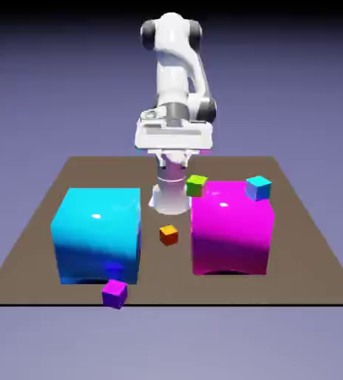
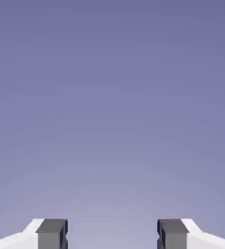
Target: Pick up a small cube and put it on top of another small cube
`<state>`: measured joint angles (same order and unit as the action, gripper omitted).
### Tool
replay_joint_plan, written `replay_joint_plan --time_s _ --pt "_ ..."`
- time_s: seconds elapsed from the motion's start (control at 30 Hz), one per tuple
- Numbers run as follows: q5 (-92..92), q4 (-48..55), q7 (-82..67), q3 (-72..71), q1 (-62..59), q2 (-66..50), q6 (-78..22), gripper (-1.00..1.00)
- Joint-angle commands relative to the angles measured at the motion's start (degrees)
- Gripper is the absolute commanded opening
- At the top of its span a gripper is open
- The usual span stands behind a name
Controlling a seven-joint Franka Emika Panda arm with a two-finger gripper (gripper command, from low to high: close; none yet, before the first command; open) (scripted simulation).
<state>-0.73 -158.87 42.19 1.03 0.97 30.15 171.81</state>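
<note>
The small purple cube (image 1: 115,293) lies at the table's front edge, just below the big cyan block (image 1: 96,234). Three other small cubes show: an orange one (image 1: 168,235) in the gap between the two big blocks, a green one (image 1: 197,185) and a blue one (image 1: 258,188) by the magenta block's far corners. My gripper (image 1: 173,141) is held high over the table's far side, well away from all the cubes. In the hand view my gripper (image 2: 112,236) is open, its grey fingertips (image 2: 51,233) wide apart with only backdrop between them.
The big magenta block (image 1: 232,226) stands at the exterior view's right, the cyan block at its left, with a narrow lane between them. Whether the blue cube rests on the magenta block or behind it is unclear. The brown table (image 1: 308,252) ends just past the purple cube.
</note>
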Motion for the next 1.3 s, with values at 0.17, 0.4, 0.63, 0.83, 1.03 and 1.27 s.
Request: replay_joint_plan --time_s 0.17,0.4,0.63,0.83,1.03,1.27 --pt "-3.6 10.6 -1.3 5.1 1.4 -12.5 -10.9 0.0" --pt "-7.8 23.0 -2.9 11.1 3.1 -27.0 -23.7 0.0" --pt "-12.1 35.3 -4.5 17.0 4.7 -41.5 -36.4 0.0" --pt "-15.7 45.9 -5.8 22.1 6.1 -54.0 -47.3 0.0" --pt "-19.3 56.5 -7.2 27.2 7.6 -66.4 -58.2 0.0" --pt "-22.9 59.4 -8.9 28.3 8.0 -75.5 -58.7 0.0"
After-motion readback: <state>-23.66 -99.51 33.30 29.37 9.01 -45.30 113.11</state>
